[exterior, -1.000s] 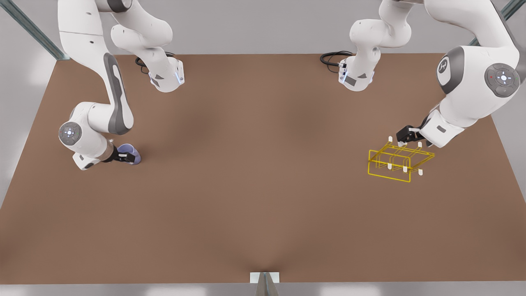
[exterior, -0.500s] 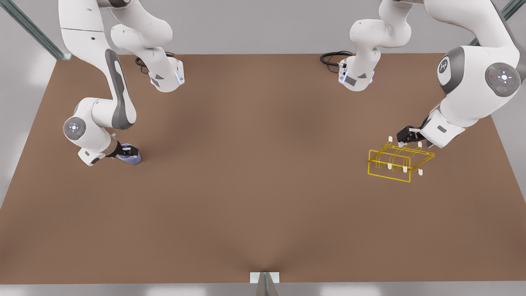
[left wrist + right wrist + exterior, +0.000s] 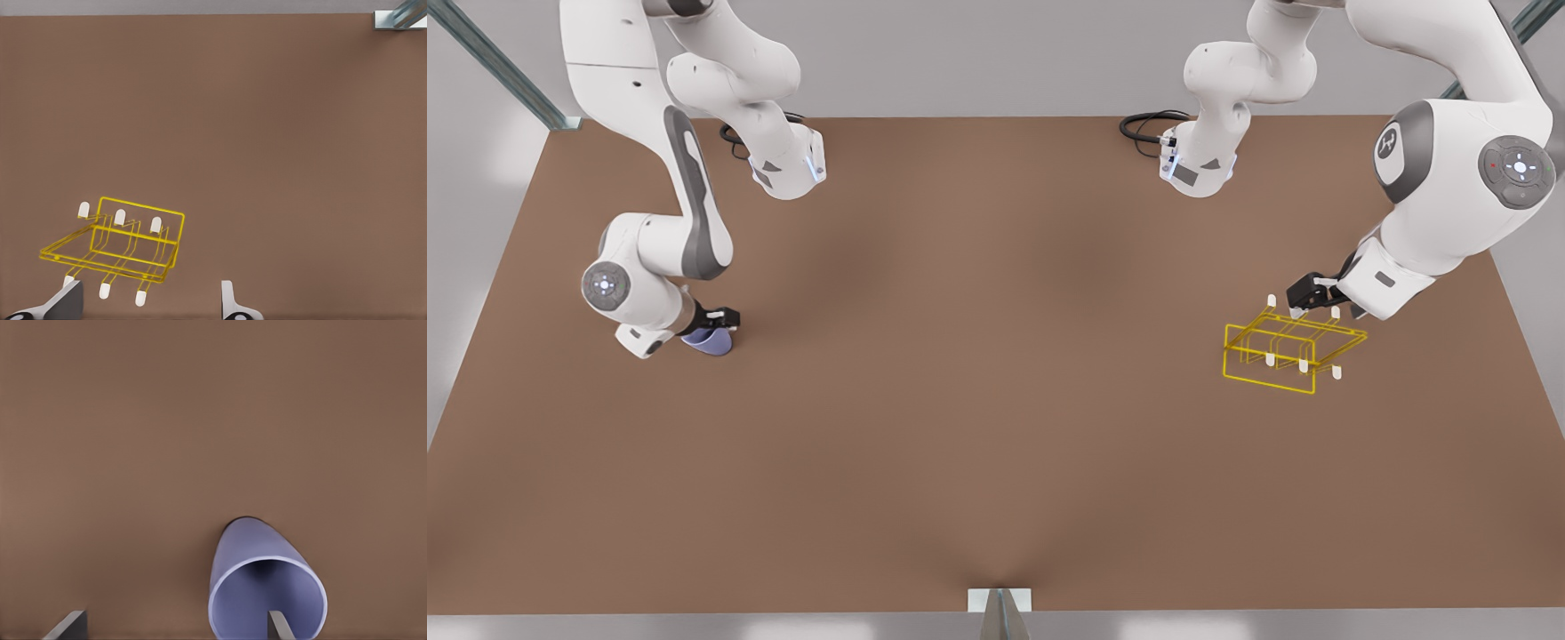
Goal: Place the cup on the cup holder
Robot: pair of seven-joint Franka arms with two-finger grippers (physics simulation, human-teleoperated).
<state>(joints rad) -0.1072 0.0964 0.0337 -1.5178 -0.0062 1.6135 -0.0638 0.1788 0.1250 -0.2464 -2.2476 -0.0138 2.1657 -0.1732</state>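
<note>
Front view puts the right gripper (image 3: 713, 322) over the cup (image 3: 710, 342) on the bench (image 3: 996, 444) at its left; the jaws are apart, one finger (image 3: 279, 625) inside the rim. Left gripper (image 3: 1303, 298), jaws apart, hangs just behind the cup holder (image 3: 1289, 351).

**A:** Item one?

**B:** Cup (image 3: 708, 342): small, plain lavender-blue, tapered, no handle, rim wider than base. At 9 o'clock on the brown table (image 3: 996, 400), upright. In the right wrist view its open mouth (image 3: 267, 600) faces the camera, showing the hollow inside.

**A:** Item two?

**B:** Cup holder (image 3: 1291, 349): yellow thin-wire box rack with short white pegs (image 3: 119, 217). At 3 o'clock, well apart from the cup, unloaded.
</note>
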